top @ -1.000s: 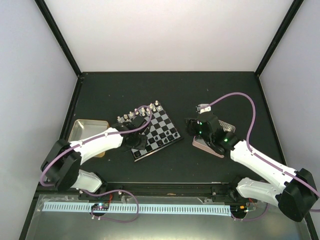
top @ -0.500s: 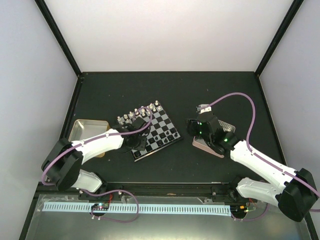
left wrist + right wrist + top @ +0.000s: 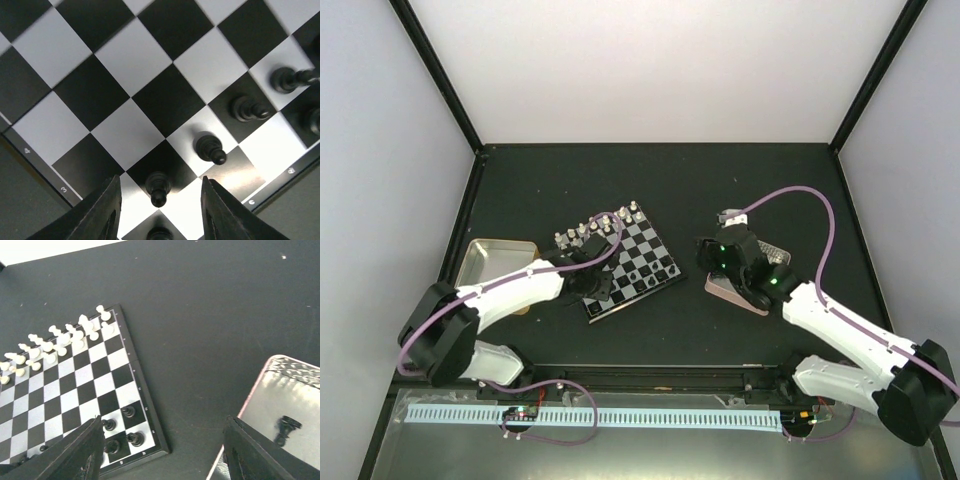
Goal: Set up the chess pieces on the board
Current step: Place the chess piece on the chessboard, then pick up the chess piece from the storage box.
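The board (image 3: 645, 245) lies tilted at the table's middle. Silvery-white chess pieces (image 3: 590, 228) line its far left edge, and they also show in the right wrist view (image 3: 60, 342). Several black pieces (image 3: 642, 273) stand along its near side. My left gripper (image 3: 597, 285) hangs open low over the board's near left corner (image 3: 125, 135). A black pawn (image 3: 159, 187) stands free between its fingers (image 3: 106, 212), with other black pawns (image 3: 210, 148) beside it. My right gripper (image 3: 713, 258) is open and empty over bare table between the board (image 3: 90, 385) and the pink-rimmed tray (image 3: 252, 400). That tray holds one black piece (image 3: 288, 425).
A tan-rimmed metal tray (image 3: 492, 256) sits left of the board. The pink-rimmed tray (image 3: 775, 252) lies under my right arm. Dark table stretches behind the board to the back wall. Black frame posts stand at the far corners.
My left gripper has shifted slightly over the board's near left corner. My right gripper has drifted a little to the right. No piece was taken or let go.
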